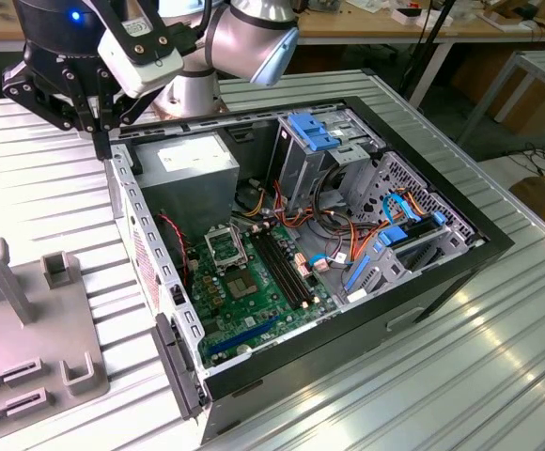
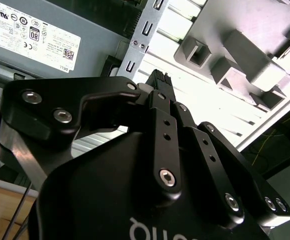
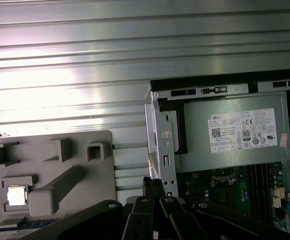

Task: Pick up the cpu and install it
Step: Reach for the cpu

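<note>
While the claw (image 1: 101,139) hangs closed and empty, the case wall (image 1: 137,218) stands just beside it; cpu (image 3: 16,195) apart, in the fixture (image 3: 97,172).

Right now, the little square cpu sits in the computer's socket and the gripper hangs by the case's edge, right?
Not quite. The first wrist view shows the cpu in the grey tray outside the case, not in the socket. The gripper does hang by the case's edge.
</note>
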